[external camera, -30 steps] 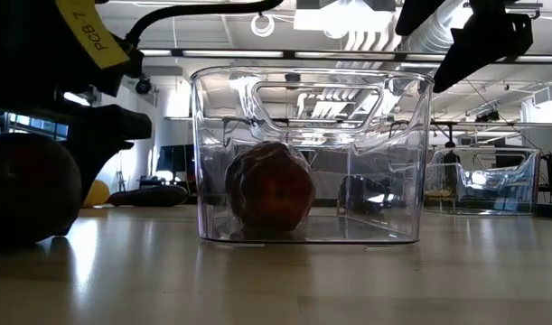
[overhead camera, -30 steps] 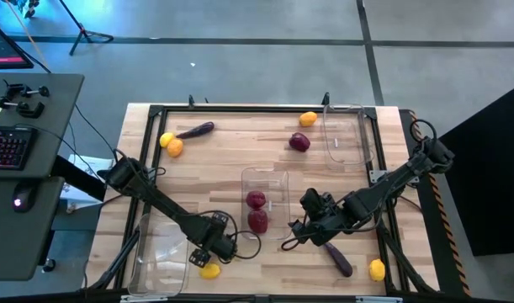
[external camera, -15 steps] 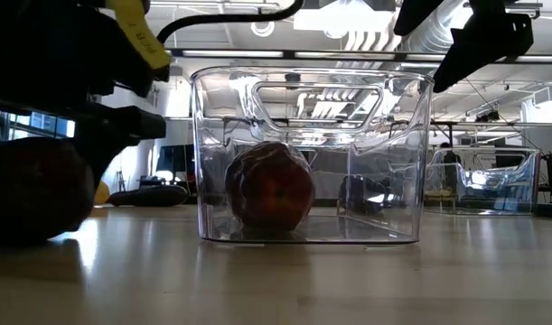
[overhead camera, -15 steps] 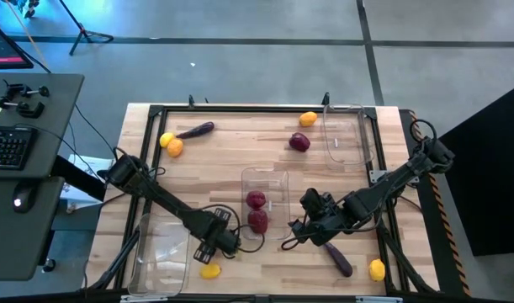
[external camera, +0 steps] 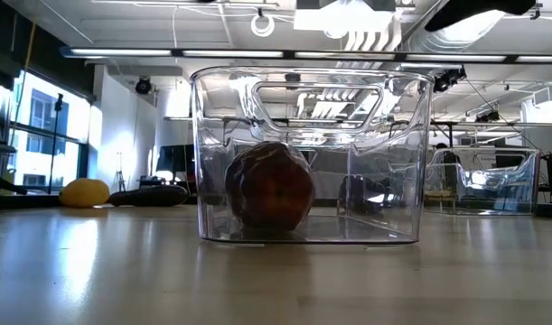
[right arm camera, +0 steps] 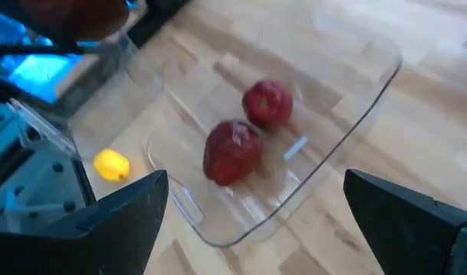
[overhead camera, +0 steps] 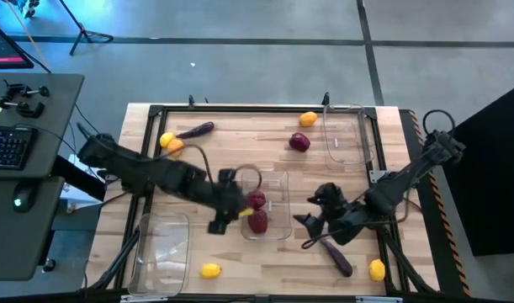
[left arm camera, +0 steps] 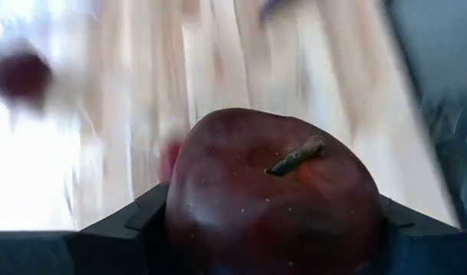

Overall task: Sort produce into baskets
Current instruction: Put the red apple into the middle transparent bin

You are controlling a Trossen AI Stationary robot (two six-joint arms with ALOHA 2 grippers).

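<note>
dark red and round, a stemmed apple-like fruit [left arm camera: 275, 195] sat clamped between the fingers of the left gripper [overhead camera: 229, 206], filling most of the left wrist view. from above, that gripper hung at the 9 o'clock edge of the clear rectangular plastic bin in the table's middle [overhead camera: 281, 181]. two more dark red fruits lay inside that bin, one [overhead camera: 256, 200] toward 12 o'clock of the other [overhead camera: 258, 221], the pair just beside each other; the right wrist view showed them too.

the right gripper [overhead camera: 310, 227] hovered at 3 o'clock of the middle bin, its fingers spread wide with nothing between them. just at its 5 o'clock lay a slim dark purple eggplant [overhead camera: 338, 258], and past that a yellow fruit [overhead camera: 376, 269] near the table's corner.

a second clear bin [overhead camera: 344, 135] stood toward 1 o'clock of the table, with a dark red fruit [overhead camera: 299, 142] and an orange-yellow fruit [overhead camera: 308, 119] beside it. a third clear bin [overhead camera: 160, 252] sat at 7 o'clock, a yellow fruit [overhead camera: 209, 270] next to it. near 10 o'clock lay two yellow-orange fruits [overhead camera: 171, 143] and another purple eggplant [overhead camera: 196, 130].
</note>
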